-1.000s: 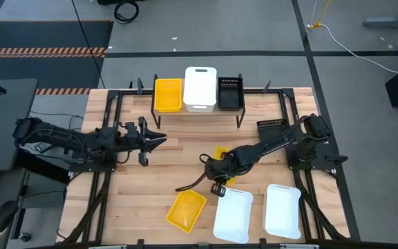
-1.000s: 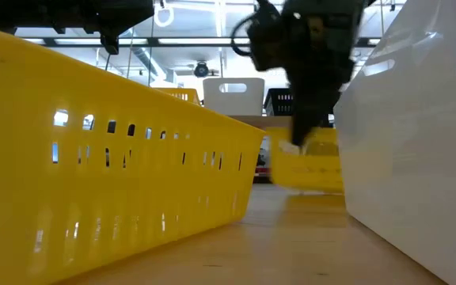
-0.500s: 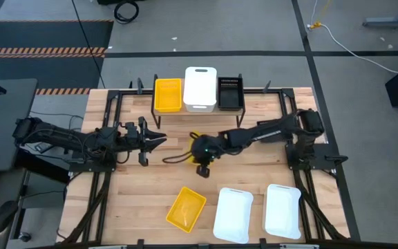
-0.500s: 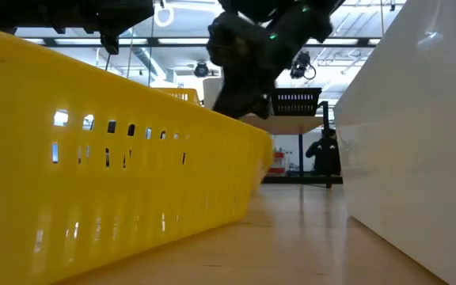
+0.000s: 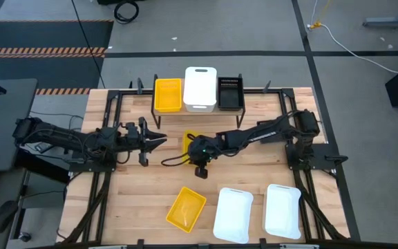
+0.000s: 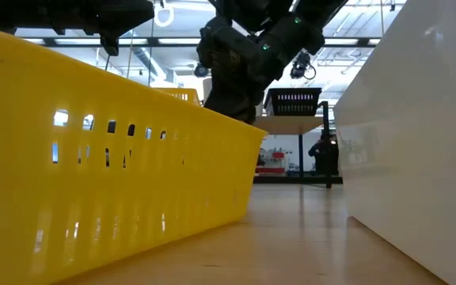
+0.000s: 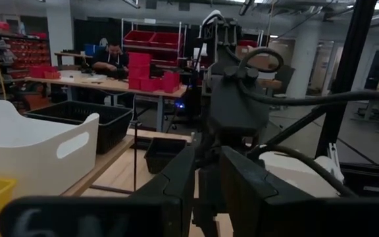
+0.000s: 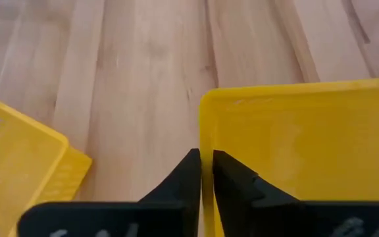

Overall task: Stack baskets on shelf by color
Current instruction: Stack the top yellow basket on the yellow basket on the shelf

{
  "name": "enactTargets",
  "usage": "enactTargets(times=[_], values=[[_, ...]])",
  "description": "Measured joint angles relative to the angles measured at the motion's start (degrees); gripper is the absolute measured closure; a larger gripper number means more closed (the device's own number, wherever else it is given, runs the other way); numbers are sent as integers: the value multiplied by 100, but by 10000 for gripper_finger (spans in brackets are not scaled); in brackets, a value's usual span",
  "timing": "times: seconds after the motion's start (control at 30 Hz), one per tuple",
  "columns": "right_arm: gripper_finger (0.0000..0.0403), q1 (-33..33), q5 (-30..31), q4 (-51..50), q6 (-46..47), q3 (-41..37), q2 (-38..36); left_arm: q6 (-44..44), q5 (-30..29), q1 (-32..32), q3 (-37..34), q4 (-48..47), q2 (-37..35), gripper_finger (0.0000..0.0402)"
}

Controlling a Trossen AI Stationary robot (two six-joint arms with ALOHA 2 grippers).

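Note:
The shelf at the table's far side carries a yellow basket, a white basket and a black basket side by side. My right gripper reaches to mid-table, just in front of the shelf, and is shut on a second yellow basket, mostly hidden under the arm in the high view. My left gripper hovers to its left, slightly open and with nothing between its fingers. My right gripper pinches the yellow basket's side wall at its rim, close to a corner, with one finger inside the basket and one outside. The fingers slant down from the table's right. I cannot tell whether the basket's bottom rests on the table.
Near the front edge lie another yellow basket and two white baskets. A black mesh basket sits at the right by the right arm. Bare wood lies between the shelf and the front row.
My right gripper has swung toward the table's left and far side, toward the shelf, turning at the wrist. The yellow basket it holds has gone with it, from right of centre to just in front of the shelf.

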Motion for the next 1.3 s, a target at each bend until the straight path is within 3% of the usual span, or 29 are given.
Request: enactTargets(times=[0.53, 0.77, 0.93, 1.17, 1.3], values=[[236, 57, -71, -127, -131, 0, -140, 147, -1, -33, 11, -222, 7, 324], [218, 53, -32, -967, -194, 0, -859, 297, -368, -538, 1050, -2561, 231, 318], [219, 53, 342, -1733, -170, 0, -1573, 605, -651, -705, 1665, -3049, 1091, 311], [220, 170, 832, -2299, -63, -15, -2432, 834, -423, -460, 2523, -4702, 2744, 298], [221, 305, 913, -2349, -186, -131, -2719, 1042, -168, -390, 2999, -4796, 3407, 302]])
